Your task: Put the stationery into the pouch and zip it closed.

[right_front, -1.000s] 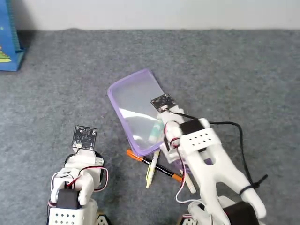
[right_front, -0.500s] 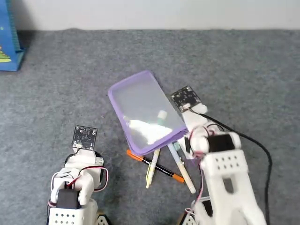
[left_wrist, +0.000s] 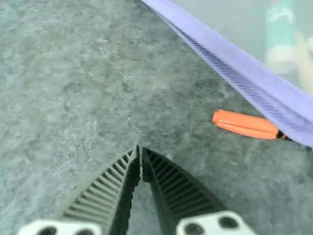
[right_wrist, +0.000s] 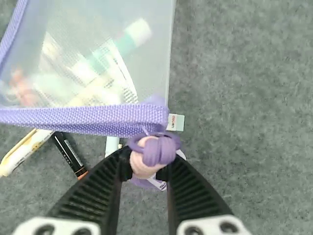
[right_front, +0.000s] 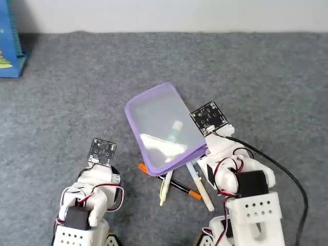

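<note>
Now — right gripper (right_wrist: 145,159) clamped on the zip pull (right_wrist: 152,147) at the pouch (right_wrist: 98,58) corner; left gripper (left_wrist: 140,152) pinched together, empty, over carpet (left_wrist: 73,73) nr the orange pen (left_wrist: 242,125).
Judging by loose pens (right_front: 201,187) beside the pouch, zipping's premature — hold the pull high, taut, dragging the pouch off the items; right wrist view shows the grip, high view all three pens outside.

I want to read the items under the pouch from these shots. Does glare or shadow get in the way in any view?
High view: a pale sheen streaks the pouch on its arm-side half, partly veiling the items under it. Right wrist view: no glare past the zipper pull, items under the pouch show through the panel. Left wrist view: even light, a faint shadow under the orange pen.
</note>
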Available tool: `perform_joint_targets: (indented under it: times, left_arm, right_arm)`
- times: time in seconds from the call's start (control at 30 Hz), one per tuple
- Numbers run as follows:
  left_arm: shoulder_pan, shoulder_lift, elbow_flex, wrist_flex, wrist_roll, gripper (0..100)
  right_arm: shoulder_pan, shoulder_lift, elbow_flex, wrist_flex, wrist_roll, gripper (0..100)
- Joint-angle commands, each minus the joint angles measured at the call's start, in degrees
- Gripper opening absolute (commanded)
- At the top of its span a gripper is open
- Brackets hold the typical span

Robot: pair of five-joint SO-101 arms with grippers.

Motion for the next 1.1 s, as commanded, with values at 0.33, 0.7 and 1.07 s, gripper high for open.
perform_joint_targets:
  times: [0.33,0.7,1.07]
  left_arm:
    - [-9.41,-0.62,-3.38,-2.81,-0.70,2]
    - [-10.73,-0.62,-5.14,-4.48,-0.35,1]
    - [-10.81,-0.62,-5.23,-4.57,-0.44,2]
  right_arm:
    - [4.97,-0.48,-13.36,-12.00,8.00,0.9]
    - [12.88,-0.48,-13.45,-33.01,13.89,0.9]
    - [10.95,0.66,-13.45,-46.02,16.70,0.9]
